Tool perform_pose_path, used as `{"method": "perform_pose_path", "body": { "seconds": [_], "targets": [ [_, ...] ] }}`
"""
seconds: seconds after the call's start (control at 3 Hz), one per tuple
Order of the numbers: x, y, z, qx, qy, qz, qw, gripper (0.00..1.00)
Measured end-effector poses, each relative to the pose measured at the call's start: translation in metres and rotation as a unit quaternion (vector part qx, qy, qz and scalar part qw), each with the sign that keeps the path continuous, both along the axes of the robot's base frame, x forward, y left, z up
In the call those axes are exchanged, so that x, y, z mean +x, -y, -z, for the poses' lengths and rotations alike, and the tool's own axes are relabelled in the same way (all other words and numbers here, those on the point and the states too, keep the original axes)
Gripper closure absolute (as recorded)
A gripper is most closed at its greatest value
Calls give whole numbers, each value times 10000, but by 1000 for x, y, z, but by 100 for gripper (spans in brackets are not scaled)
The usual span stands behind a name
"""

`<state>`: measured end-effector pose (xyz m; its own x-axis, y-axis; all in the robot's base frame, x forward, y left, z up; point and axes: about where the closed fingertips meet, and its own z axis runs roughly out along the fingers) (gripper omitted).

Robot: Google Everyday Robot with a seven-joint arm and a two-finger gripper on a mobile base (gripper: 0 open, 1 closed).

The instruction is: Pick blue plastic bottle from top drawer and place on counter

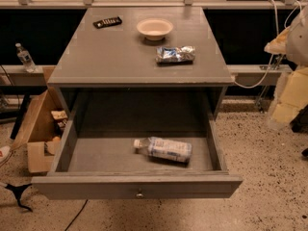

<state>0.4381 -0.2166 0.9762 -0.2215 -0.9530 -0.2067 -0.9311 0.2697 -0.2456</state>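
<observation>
The blue plastic bottle (163,149) lies on its side in the open top drawer (72,148), right of the middle, with its white cap pointing left. The drawer is pulled fully out, and its flat front has a small round knob (139,194). The grey counter (115,52) is the cabinet top above it. My gripper is in view. Its pale blurred fingers and part of my arm (291,57) show at the right edge, well away from the drawer and the bottle.
On the counter are a silvery-blue foil snack packet (175,54), a white bowl (154,28) and a dark wrapped snack bar. An open cardboard box (41,129) stands on the floor to the left. A small clear bottle (24,57) stands on the left ledge.
</observation>
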Motion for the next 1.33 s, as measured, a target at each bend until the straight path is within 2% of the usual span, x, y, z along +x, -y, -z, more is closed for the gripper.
{"method": "perform_pose_path", "body": {
  "seconds": [0.33,0.67,1.33],
  "targets": [
    [0,-1,0,1,10,-1,10000,0],
    [4,-18,26,58,-79,-11,10000,0],
    [17,-83,123,464,-326,55,9984,0]
  ]
}}
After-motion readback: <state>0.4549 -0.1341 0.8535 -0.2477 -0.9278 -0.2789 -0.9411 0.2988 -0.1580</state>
